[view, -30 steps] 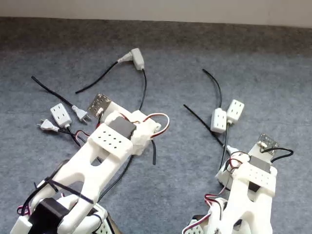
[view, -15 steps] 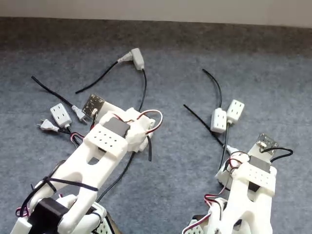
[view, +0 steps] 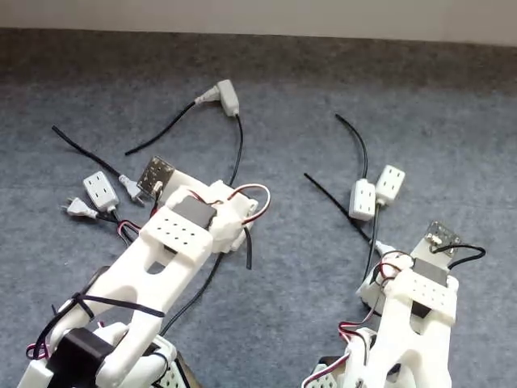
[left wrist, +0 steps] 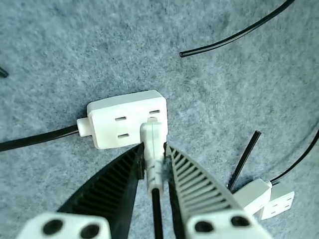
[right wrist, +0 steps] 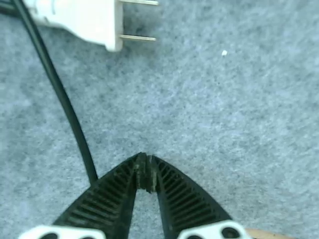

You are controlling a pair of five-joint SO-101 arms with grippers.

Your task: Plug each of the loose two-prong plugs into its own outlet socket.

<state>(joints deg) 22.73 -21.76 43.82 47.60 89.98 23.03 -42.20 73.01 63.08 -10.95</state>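
— Left gripper (left wrist: pixel 154 153)?
— Grasps white two-prong plug (left wrist: pixel 152 133) between fingers (left wrist: pixel 192 181), nose touching outlet socket (left wrist: pixel 117 122) on table (left wrist: pixel 224 99).
— Right gripper (right wrist: pixel 145 172)?
— Clenched on nothing; hangs over table near loose plug (right wrist: pixel 79 17).

On my feed the desk (view: pixel 307 97) is covered in grey fuzzy cloth, felt-like and totally matt. The outlet socket (left wrist: pixel 124 117) and the plug (left wrist: pixel 151 132) at it are smooth white plastic with a slight sheen. The other plug (right wrist: pixel 84 17) has shiny bare-metal prongs (right wrist: pixel 137 37), and its cord (right wrist: pixel 59 94) is smooth black. My left claw (left wrist: pixel 154 149) and right claw (right wrist: pixel 145 163) are matt black ribbed plastic.
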